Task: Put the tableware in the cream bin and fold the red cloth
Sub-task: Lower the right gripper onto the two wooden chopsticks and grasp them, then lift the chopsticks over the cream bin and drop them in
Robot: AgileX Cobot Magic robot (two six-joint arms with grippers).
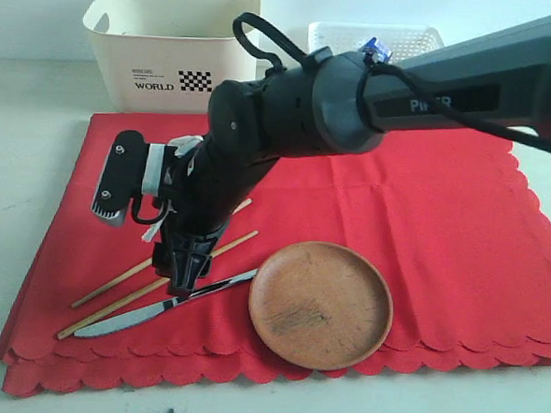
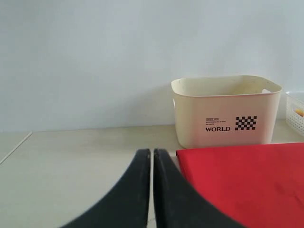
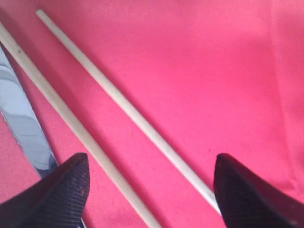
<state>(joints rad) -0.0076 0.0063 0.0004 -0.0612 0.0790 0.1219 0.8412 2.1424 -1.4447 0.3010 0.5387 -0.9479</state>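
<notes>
- Nearest the front table edge, a large bright red rectangular cloth with scalloped edges (image 1: 443, 217) lies spread flat and unfolded.
- On its front part rests a round brown wooden plate (image 1: 321, 305).
- Left of the plate lies a silver table knife (image 1: 142, 315), its handle end just beside the plate's rim.
- Just behind the knife, two long pale wooden chopsticks (image 1: 111, 286) lie slantwise on the cloth, roughly parallel and a little apart.
- Above the chopsticks, the right gripper (image 1: 185, 274) points down with its black fingers spread wide. Both sticks lie between them, and nothing is pinched.
- Off to the side, well above the table, the left gripper (image 2: 152, 190) has its fingers pressed together on nothing.
- Behind the cloth's far left corner stands a large cream plastic bin marked "WORLD" (image 1: 173, 41); its inside is hidden.
- Right of the bin sits a white lattice basket (image 1: 412, 37), partly behind the right arm.
</notes>
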